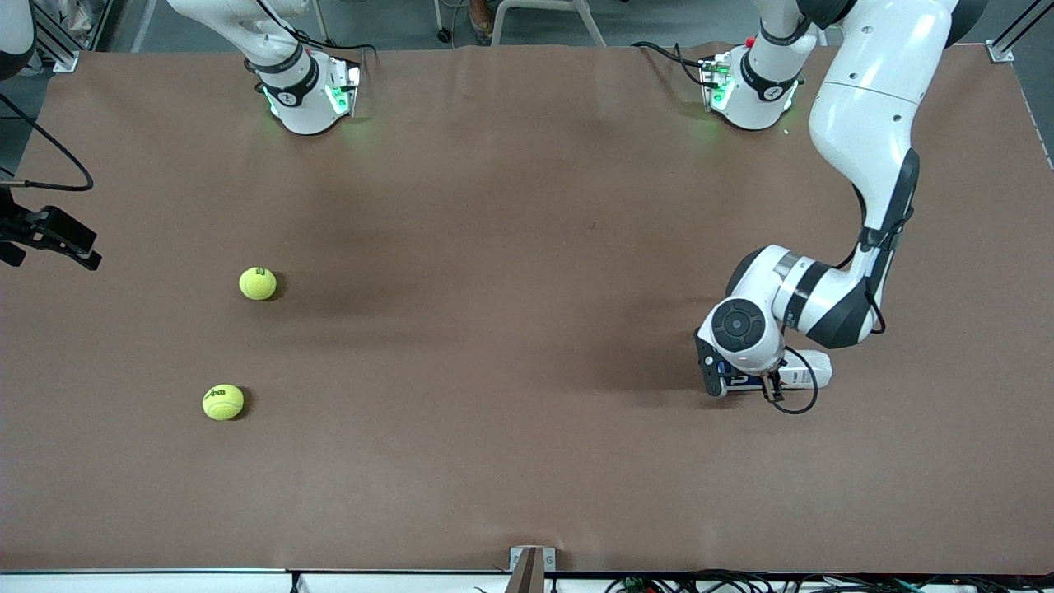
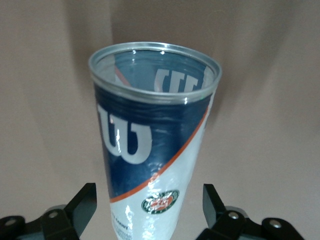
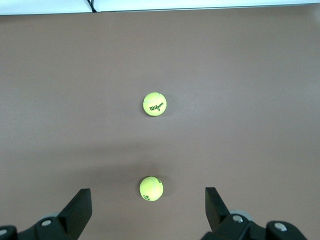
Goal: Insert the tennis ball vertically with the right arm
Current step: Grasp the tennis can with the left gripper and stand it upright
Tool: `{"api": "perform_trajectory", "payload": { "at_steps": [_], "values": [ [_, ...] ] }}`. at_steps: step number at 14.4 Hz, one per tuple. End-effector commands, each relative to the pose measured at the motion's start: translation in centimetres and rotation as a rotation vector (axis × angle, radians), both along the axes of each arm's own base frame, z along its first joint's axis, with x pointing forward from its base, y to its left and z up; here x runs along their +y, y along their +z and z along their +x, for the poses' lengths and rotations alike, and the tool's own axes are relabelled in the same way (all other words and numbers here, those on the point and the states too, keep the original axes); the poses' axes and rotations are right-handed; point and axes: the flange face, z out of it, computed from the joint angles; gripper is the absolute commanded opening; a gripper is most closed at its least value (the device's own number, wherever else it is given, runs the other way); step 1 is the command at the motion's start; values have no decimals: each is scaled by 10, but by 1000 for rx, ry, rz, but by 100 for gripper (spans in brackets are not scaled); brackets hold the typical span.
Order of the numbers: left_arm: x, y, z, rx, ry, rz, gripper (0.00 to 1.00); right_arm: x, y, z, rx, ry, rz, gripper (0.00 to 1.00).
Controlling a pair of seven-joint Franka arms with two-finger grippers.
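The left claw is a little above the surface toward the left arm's end, fingers spread on either side of a ball can lying there, not touching it. The right claw hangs wide open, holding nothing, above two tennis balls: the nearer ball and the farther ball rest toward the right arm's end.
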Motion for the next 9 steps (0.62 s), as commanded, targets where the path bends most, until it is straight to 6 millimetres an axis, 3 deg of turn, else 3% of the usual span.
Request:
{"api": "perform_trajectory", "payload": {
  "at_steps": [1, 3, 5, 9],
  "values": [
    [-2, -10, 1, 2, -12, 29, 94, -3, -7, 5, 10, -5, 0, 100],
    [-3, -10, 1, -3, -34, 50, 93, -2, -7, 5, 10, -5, 0, 100],
    [-8, -13, -1, 2, -51, 70, 92, -1, -26, 16, 41, -2, -2, 100],
    [-10, -19, -4, 8, -55, 118, 91, -1, -28, 19, 43, -2, -2, 100]
  ]
}}
